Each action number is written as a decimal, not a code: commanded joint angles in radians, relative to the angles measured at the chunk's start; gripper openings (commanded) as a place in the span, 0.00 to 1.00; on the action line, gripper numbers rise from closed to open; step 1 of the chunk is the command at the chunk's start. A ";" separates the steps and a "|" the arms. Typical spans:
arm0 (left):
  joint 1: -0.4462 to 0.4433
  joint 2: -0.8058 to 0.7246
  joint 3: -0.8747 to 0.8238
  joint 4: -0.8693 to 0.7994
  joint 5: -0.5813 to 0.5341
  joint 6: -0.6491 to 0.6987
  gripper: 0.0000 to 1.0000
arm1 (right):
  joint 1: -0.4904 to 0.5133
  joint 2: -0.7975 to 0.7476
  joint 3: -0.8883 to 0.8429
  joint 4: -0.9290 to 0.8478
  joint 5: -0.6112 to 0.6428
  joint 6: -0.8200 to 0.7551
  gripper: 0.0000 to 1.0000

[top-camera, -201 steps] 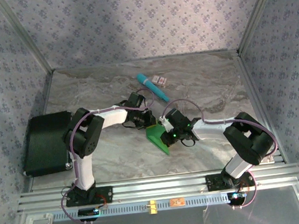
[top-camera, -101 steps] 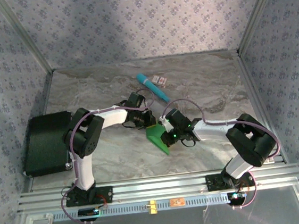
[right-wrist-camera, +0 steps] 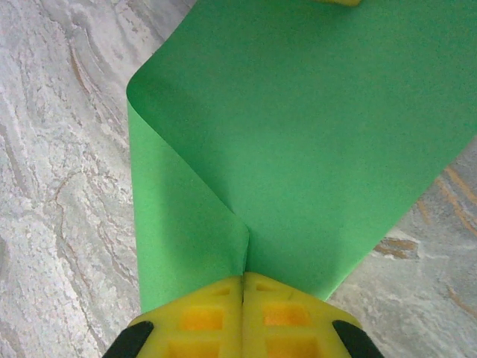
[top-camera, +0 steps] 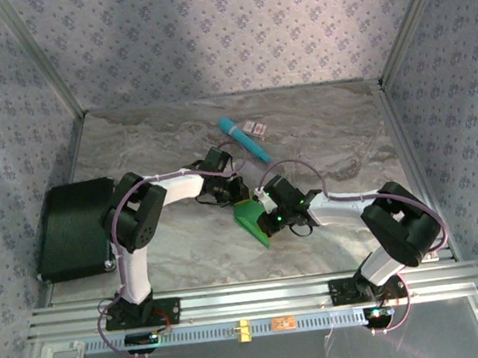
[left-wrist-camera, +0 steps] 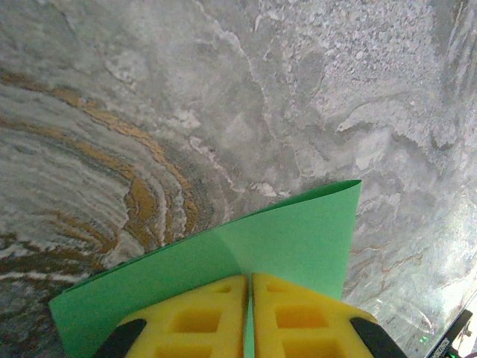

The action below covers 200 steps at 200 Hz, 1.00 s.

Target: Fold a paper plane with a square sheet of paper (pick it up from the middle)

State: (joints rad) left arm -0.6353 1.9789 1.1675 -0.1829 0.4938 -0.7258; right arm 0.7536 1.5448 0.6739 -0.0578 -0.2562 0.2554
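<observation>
The square sheet of paper point(top-camera: 251, 220) is bright green and bent, held just above the marble table point(top-camera: 320, 136) between both arms. My left gripper point(top-camera: 239, 198) pinches its far edge. In the left wrist view the yellow fingers point(left-wrist-camera: 201, 317) are shut on the paper point(left-wrist-camera: 298, 239), which fans out ahead of them. My right gripper point(top-camera: 268, 213) grips the opposite edge. In the right wrist view its pads point(right-wrist-camera: 291, 313) are closed on a fold of the sheet point(right-wrist-camera: 313, 134), whose left flap is folded over the rest.
A teal cylindrical stick point(top-camera: 243, 139) lies at the back centre beside a small pink-and-white card point(top-camera: 256, 128). A black case point(top-camera: 71, 228) sits at the left edge. Patterned walls enclose three sides of the table.
The right arm's elbow and wrist have shifted slightly; the paper and both grips stay as they were.
</observation>
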 commanded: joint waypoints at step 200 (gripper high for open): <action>-0.012 0.011 -0.001 -0.042 -0.029 0.008 0.12 | -0.001 0.032 0.008 -0.026 0.039 0.028 0.00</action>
State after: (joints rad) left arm -0.6361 1.9789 1.1675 -0.1825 0.4934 -0.7258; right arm 0.7532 1.5505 0.6739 -0.0563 -0.2234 0.2699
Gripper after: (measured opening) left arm 0.117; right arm 0.052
